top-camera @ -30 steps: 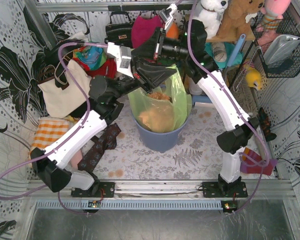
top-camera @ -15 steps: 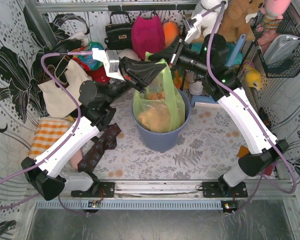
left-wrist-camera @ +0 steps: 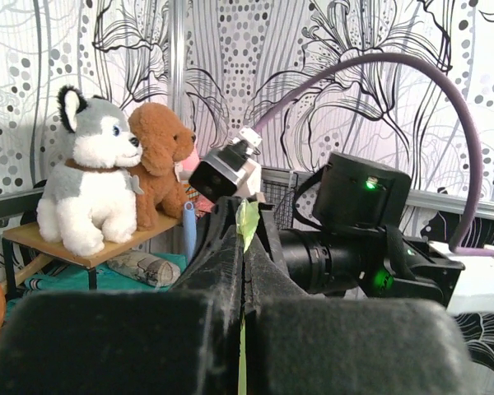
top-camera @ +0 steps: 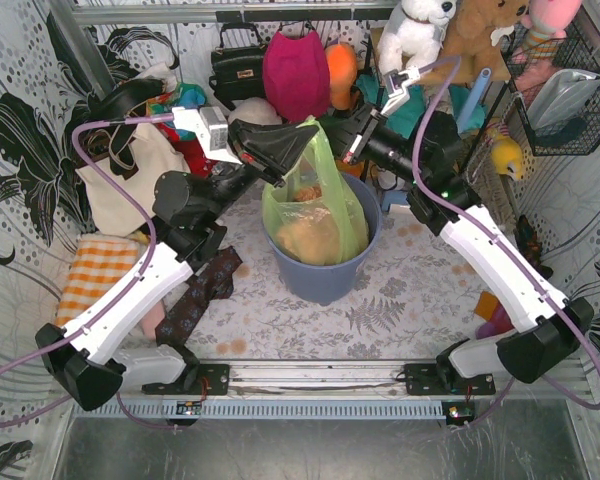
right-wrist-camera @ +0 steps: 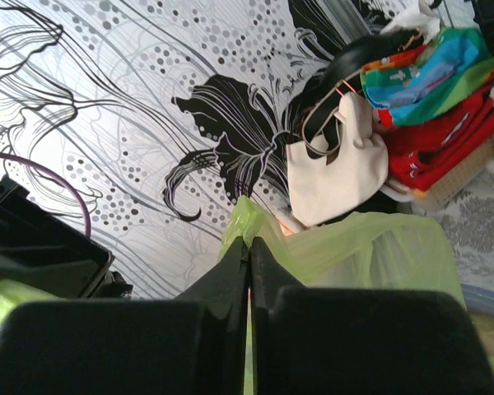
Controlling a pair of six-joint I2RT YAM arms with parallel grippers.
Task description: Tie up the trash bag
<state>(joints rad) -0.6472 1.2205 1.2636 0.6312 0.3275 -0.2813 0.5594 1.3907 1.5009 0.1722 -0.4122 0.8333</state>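
Note:
The light-green trash bag (top-camera: 320, 205) stands in the round blue-grey bin (top-camera: 322, 278), with pinkish-brown paper showing through it. Its top is drawn up to a peak. My left gripper (top-camera: 305, 137) reaches in from the left and is shut on a strip of the bag's plastic (left-wrist-camera: 249, 220). From the right comes my right gripper (top-camera: 332, 126), shut on another flap of the bag (right-wrist-camera: 255, 216). The two grippers almost meet above the bin's far rim. In the left wrist view my left gripper (left-wrist-camera: 245, 240) faces the right arm's wrist. The right wrist view has my right gripper (right-wrist-camera: 249, 243) over the bag's stretched side (right-wrist-camera: 379, 247).
Handbags, a cream tote (top-camera: 130, 180) and coloured cloths crowd the back left. Plush toys (top-camera: 420, 30) sit on a shelf at the back right. A wire basket (top-camera: 565, 90) hangs at the right wall. A dark patterned cloth (top-camera: 195, 295) and an orange checked cloth (top-camera: 95, 265) lie left of the bin.
Both grippers, crossed over the bin a second ago, have moved apart, pulling the bag's top into a tall peak. The right arm's elbow swung out right.

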